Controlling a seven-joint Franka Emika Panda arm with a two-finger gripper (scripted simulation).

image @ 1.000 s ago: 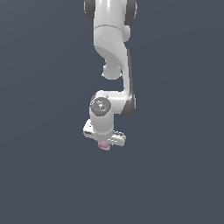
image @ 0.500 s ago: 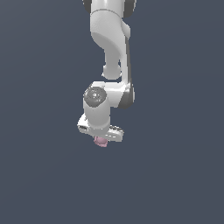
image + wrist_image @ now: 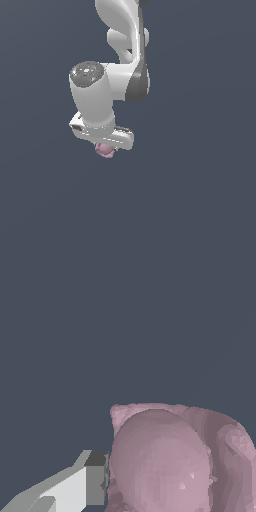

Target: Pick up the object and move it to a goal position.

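The object [image 3: 105, 150] is a small dusty-pink roundish lump that sticks out just below the white gripper [image 3: 107, 148] in the exterior view. The white hand hides most of it and hides the fingers there. In the wrist view the object [image 3: 170, 461] fills much of the picture, pink and bumpy at its edge. One grey-tipped white finger [image 3: 95, 481] presses against its side; the other finger is out of view. The gripper is shut on the object and holds it in the air.
The white arm [image 3: 120, 60] comes down from above in the exterior view. Behind everything is a plain dark blue-grey background with no edges or other objects showing.
The arm with the pink object has moved towards the exterior view's left and appears larger, nearer the camera. The object stays in the gripper.
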